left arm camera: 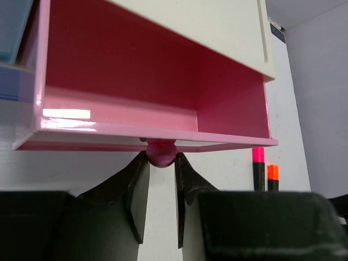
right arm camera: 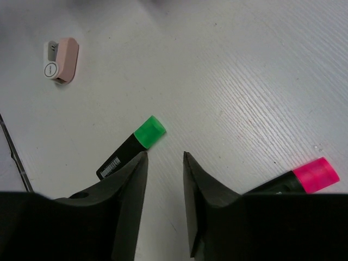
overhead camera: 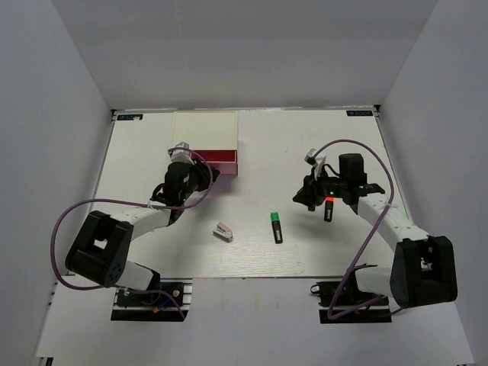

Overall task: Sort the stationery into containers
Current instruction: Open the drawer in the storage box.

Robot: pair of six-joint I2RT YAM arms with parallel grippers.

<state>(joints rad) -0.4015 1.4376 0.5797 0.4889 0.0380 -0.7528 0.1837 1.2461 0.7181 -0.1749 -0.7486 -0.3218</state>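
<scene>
The containers are drawers in a white-topped box [overhead camera: 204, 131]. Its pink drawer [left arm camera: 152, 117] stands pulled out and looks empty. My left gripper [left arm camera: 161, 159] is shut on the drawer's round pink knob [left arm camera: 161, 153]. My right gripper [right arm camera: 164, 156] hangs open above the table with nothing between its fingers. The green-capped highlighter [right arm camera: 136, 142] lies just left of its left fingertip. A pink-capped highlighter [right arm camera: 312, 175] lies to the right, half hidden by the gripper body. The orange-capped highlighter [left arm camera: 272, 175] lies beside the pink one [left arm camera: 258, 163]. The pink-and-white stapler [overhead camera: 223, 231] lies mid-table.
Blue drawer fronts [left arm camera: 13, 38] show at the left edge of the left wrist view. White walls close in the table [overhead camera: 252, 255] on three sides. The green highlighter [overhead camera: 276, 226] lies between the two arms, right of the stapler.
</scene>
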